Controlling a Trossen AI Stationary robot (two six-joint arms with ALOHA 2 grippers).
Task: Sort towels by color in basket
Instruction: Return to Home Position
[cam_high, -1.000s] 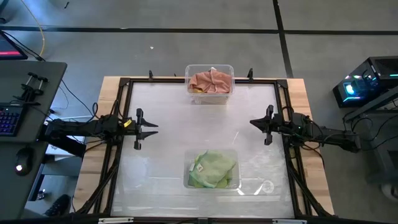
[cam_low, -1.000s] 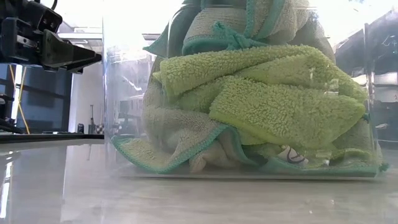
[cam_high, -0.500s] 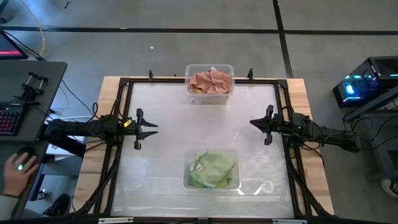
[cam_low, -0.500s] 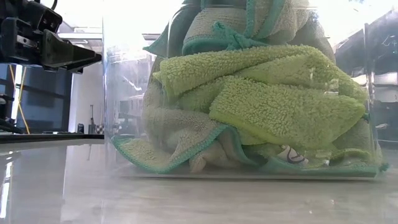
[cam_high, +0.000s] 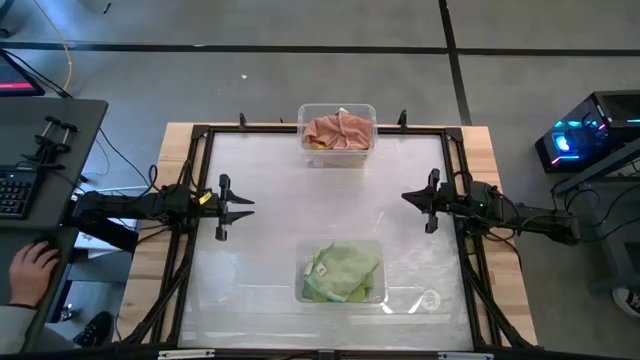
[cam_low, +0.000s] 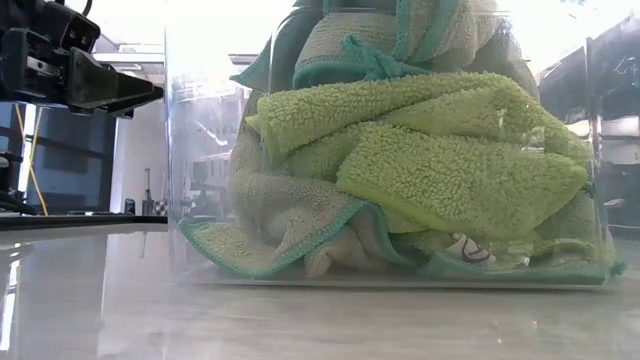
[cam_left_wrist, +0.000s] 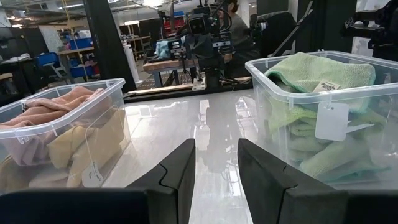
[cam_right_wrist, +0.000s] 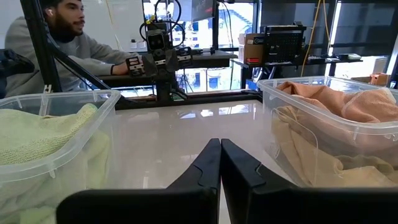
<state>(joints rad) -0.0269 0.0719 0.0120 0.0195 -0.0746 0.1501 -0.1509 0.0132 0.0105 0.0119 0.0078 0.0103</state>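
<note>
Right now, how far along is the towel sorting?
Sorting looks done: green towels fill the near clear bin, peach towels over yellow towels fill the far bin; no towel shows loose on the table. Nothing is in hand: the left arm has jaws open, the right arm jaws shut, both at the table's sides. Seemingly nothing is left.

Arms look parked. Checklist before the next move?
1. Left hand empty, open, at the table left side: ok.
2. Right hand empty, shut, at right side: ok.
3. Green towels all in near bin: ok.
4. Peach towels and yellow towel share far bin: cannot tell if intended.
5. No towel loose on table: ok.
6. Person's hand off the table: ok.
</note>
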